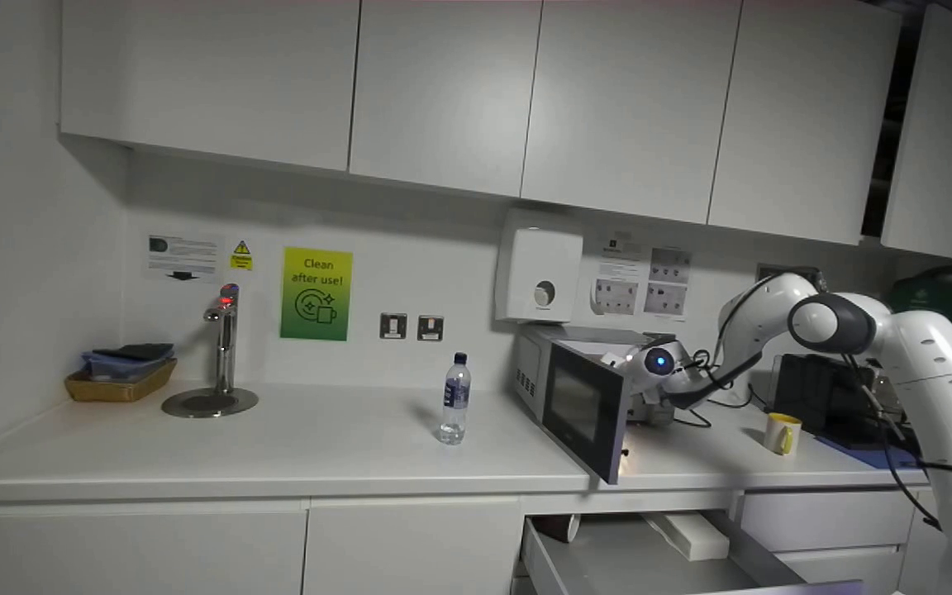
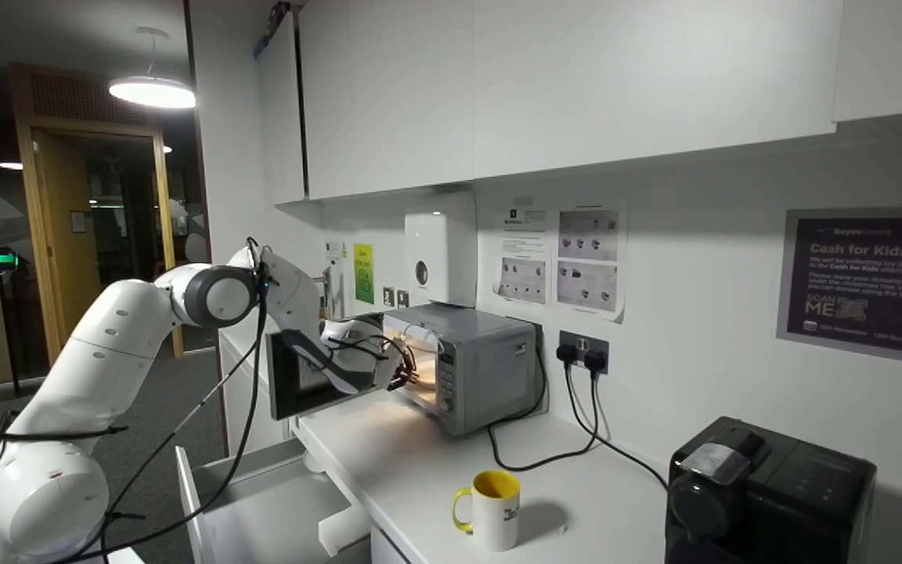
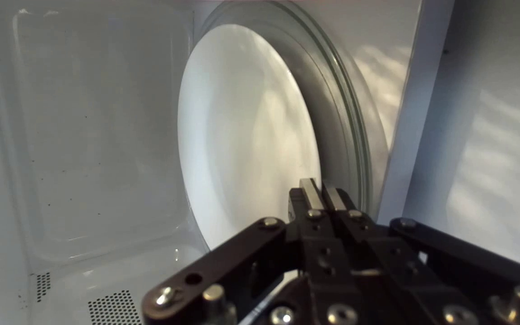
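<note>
White cabinets [image 1: 443, 91] line the kitchen wall [image 1: 435, 248] above your gripper [image 3: 320, 189]. A white counter [image 1: 319, 438] stretches below it, an open drawer [image 1: 616, 558] lower still. A grey microwave [image 2: 494, 368], its door [image 1: 582, 403] swung open, stands partly around it. Inside, a glass turntable [image 3: 341, 117] shows behind a white plate [image 3: 242, 126]; your gripper is clenched on the plate's near rim. A water bottle [image 1: 454, 405] stands beyond the door from it, a yellow-lined mug [image 2: 496, 515] on its other side.

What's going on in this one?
A robot arm reaches into an open microwave, its gripper closed on the rim of a white plate. The plate is over the glass turntable; whether the two touch, I can't tell. A yellow-and-white mug and a plastic bottle stand on the counter, above an open drawer.
</note>
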Motion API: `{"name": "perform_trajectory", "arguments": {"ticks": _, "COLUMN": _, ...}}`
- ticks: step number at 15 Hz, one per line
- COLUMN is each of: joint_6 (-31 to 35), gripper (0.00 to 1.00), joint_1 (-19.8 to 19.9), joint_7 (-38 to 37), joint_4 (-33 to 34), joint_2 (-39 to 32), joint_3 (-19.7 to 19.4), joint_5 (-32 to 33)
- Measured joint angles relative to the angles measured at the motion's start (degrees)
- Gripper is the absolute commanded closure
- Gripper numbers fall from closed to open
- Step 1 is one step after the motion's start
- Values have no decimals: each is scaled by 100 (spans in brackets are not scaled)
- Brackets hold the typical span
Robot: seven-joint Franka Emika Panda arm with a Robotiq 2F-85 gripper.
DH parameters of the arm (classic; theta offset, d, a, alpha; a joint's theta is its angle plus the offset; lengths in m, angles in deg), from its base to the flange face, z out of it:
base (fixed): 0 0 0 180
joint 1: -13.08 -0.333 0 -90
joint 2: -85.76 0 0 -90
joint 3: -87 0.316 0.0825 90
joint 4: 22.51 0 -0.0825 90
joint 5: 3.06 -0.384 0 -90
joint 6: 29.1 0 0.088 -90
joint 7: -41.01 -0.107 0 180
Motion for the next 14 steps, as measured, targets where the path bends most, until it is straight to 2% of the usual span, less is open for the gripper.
{"name": "perform_trajectory", "arguments": {"ticks": 14, "joint_6": 107, "gripper": 99, "joint_1": 15, "joint_7": 0, "joint_4": 255, "joint_2": -226, "joint_3": -1, "joint_5": 0}}
